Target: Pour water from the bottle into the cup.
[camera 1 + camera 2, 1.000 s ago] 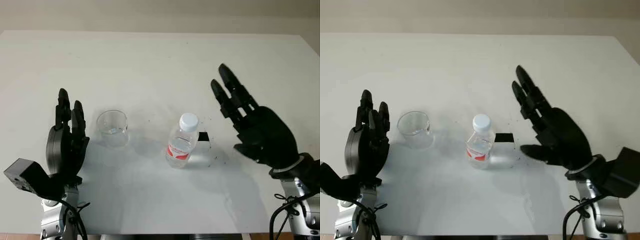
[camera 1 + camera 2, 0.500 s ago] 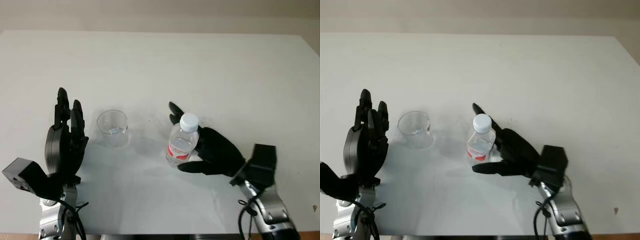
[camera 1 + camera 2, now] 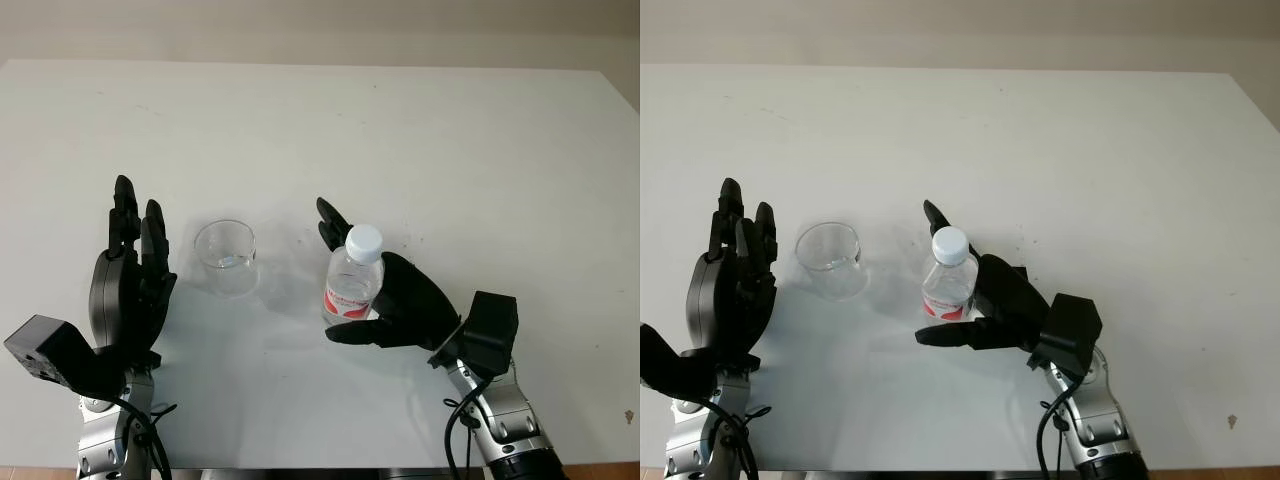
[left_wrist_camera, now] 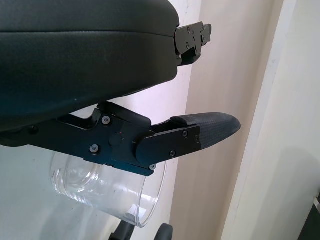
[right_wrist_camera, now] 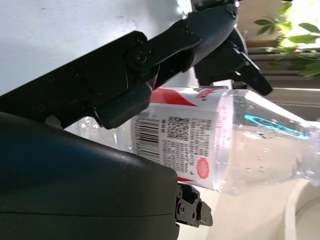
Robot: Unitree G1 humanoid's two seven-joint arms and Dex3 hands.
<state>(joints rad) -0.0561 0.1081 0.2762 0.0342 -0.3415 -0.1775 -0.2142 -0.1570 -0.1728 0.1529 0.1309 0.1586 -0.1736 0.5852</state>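
Mid-table, right robot hand [image 3: 405, 305] open around red-labelled bottle [image 3: 350, 285]

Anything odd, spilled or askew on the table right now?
One thing: the bottle still wears its white cap while the right hand is open around it. Cup upright, no spill. Left hand open beside it.
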